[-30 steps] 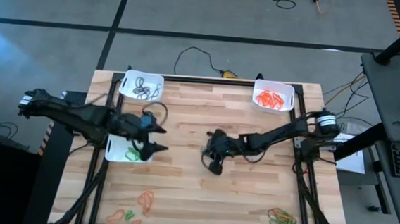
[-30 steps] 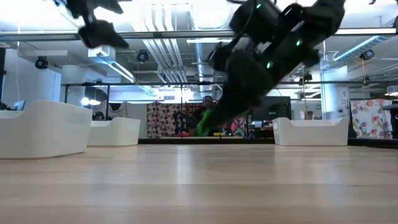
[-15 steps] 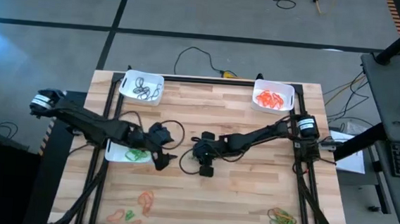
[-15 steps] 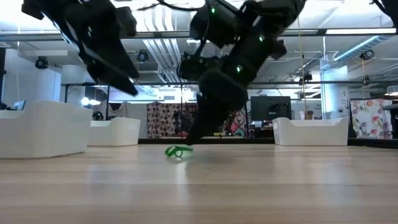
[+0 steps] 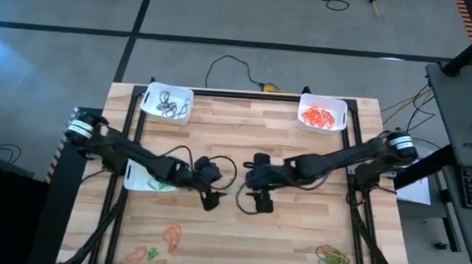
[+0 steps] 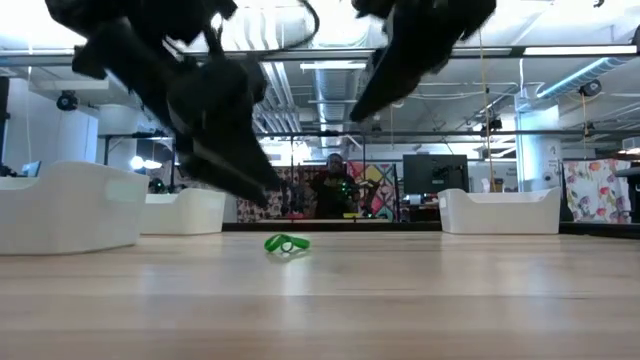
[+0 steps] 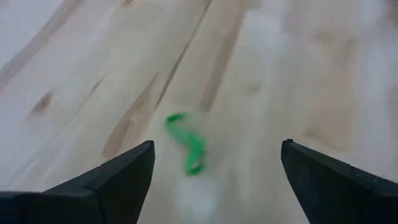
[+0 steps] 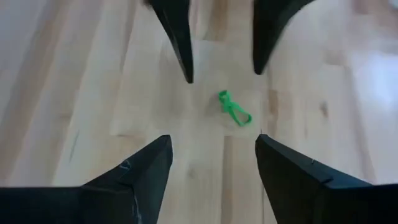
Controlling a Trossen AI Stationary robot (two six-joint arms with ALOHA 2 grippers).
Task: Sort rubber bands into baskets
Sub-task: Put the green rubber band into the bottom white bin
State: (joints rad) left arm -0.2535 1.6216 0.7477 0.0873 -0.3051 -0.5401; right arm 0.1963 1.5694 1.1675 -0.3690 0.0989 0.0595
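Observation:
A single green rubber band (image 6: 287,244) lies crumpled on the bare wood at mid-table; it also shows in the left wrist view (image 7: 188,146) and the right wrist view (image 8: 234,109). My left gripper (image 5: 213,199) is open, low over the table just left of the band, its fingers (image 7: 124,171) pointing down toward it. My right gripper (image 5: 261,202) is open too and hangs higher, just right of the band (image 8: 212,138). Three white baskets rest on the table: far left (image 5: 167,102) with dark bands, far right (image 5: 322,115) with orange bands, left edge (image 5: 148,178) with green bands.
Loose orange and green bands lie near the front edge at the left (image 5: 162,242), and a mixed heap lies at the front right corner (image 5: 335,260). Black frame bars run along both table sides (image 5: 359,224).
My right gripper has let go of the green band, which now lies on the table, and has risen away from it. My left gripper has come down and toward the table's right and near edge, closing in on the band.

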